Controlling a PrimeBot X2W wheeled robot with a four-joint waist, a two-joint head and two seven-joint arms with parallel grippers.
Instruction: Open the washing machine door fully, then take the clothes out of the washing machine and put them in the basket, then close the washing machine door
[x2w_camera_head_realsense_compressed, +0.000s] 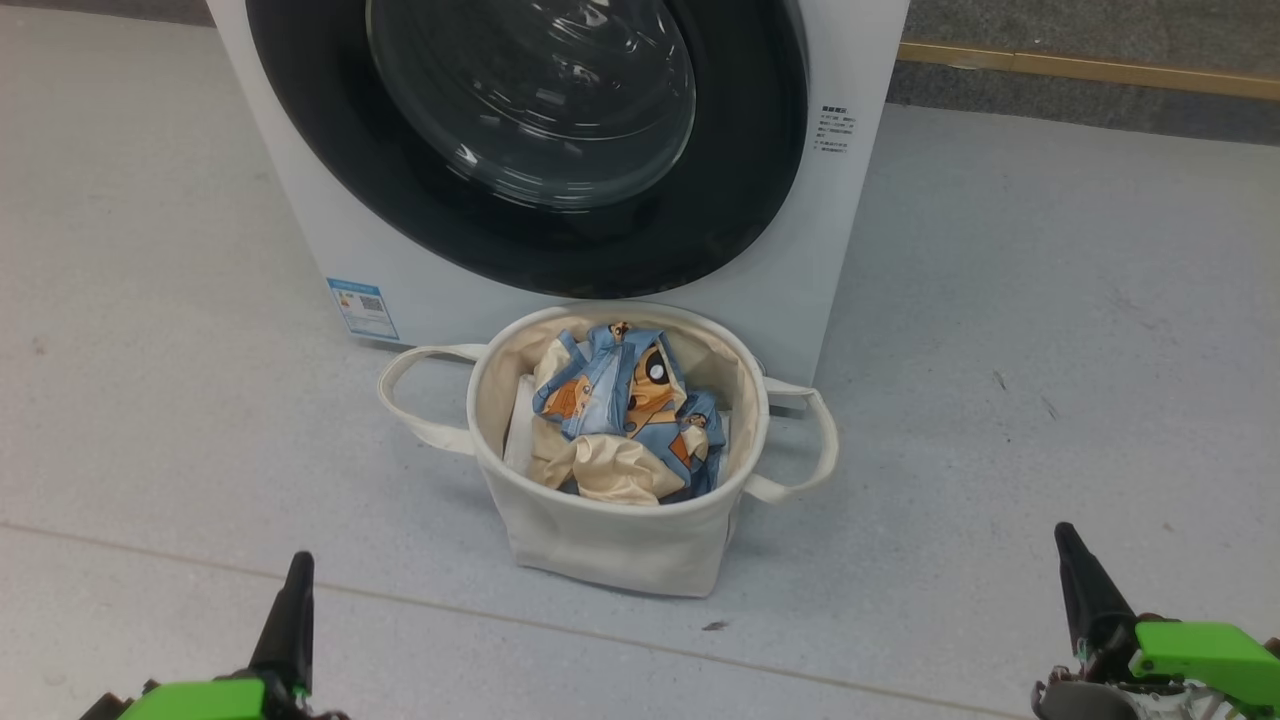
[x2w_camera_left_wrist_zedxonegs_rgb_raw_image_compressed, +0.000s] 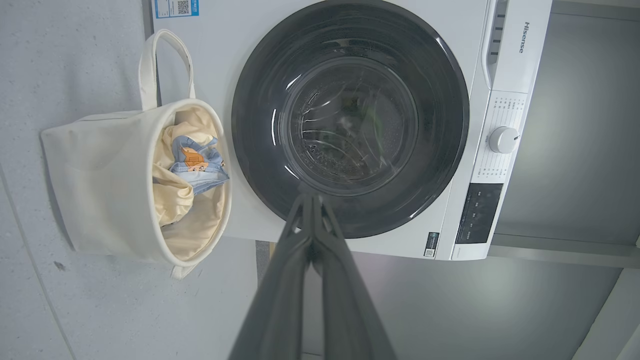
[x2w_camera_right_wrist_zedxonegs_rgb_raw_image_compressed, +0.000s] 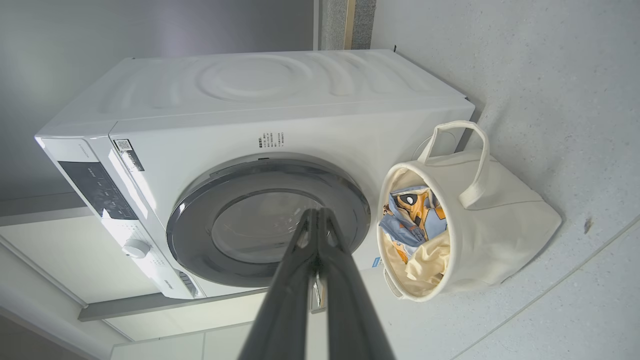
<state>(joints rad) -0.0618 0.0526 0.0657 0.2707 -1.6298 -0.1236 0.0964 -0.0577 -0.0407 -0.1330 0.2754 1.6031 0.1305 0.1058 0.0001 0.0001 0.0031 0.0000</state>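
Bright, even light. White glare streaks curl across the door (x2w_camera_head_realsense_compressed: 530, 100) glass. The basket (x2w_camera_head_realsense_compressed: 610, 540) casts a soft shadow on the floor (x2w_camera_head_realsense_compressed: 1000, 400) beside it. Wrist views bow straight lines near their edges; the left claw (x2w_camera_left_wrist_zedxonegs_rgb_raw_image_compressed: 311, 199) and right claw (x2w_camera_right_wrist_zedxonegs_rgb_raw_image_compressed: 316, 212) blur close to the lens.

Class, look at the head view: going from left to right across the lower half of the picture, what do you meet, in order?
left gripper → basket, with the clothes inside it → right gripper
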